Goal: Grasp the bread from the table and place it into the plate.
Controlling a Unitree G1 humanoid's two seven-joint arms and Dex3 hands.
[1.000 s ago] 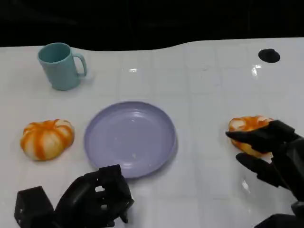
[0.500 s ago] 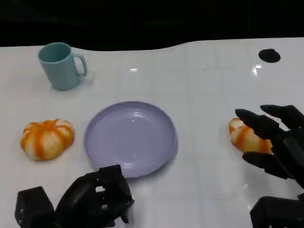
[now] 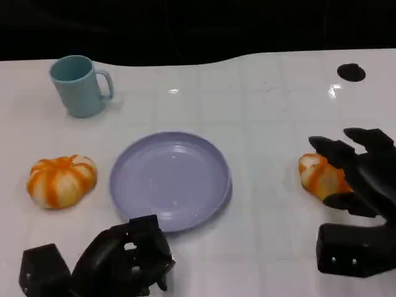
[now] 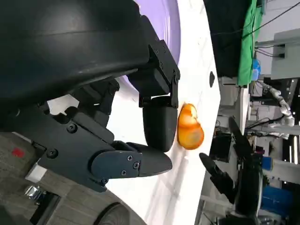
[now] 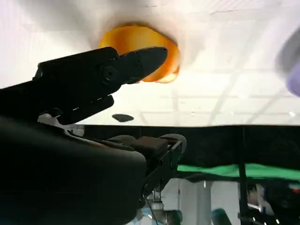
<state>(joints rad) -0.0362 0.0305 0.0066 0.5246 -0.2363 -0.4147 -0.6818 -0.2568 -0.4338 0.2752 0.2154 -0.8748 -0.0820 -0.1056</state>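
Two orange-and-white striped breads lie on the white table: one bread point(image 3: 60, 180) left of the plate, another bread point(image 3: 318, 176) to its right. The lilac plate point(image 3: 170, 180) sits mid-table with nothing in it. My right hand point(image 3: 360, 175) hovers at the right bread's right side, its fingers point(image 3: 332, 150) spread above and beside it without closing. In the right wrist view a finger point(image 5: 123, 65) reaches across that bread point(image 5: 142, 42). My left hand point(image 3: 124, 260) rests curled near the front edge, below the plate, holding nothing.
A teal mug point(image 3: 78, 85) stands at the back left. A small black round mark point(image 3: 351, 72) lies at the back right. The left wrist view shows the right bread point(image 4: 189, 127) and the plate's rim point(image 4: 171, 21) beyond my left hand's fingers.
My right hand's fingers spread wider apart, and the hand turned beside the right bread. The bread has barely moved. My left hand stayed still.
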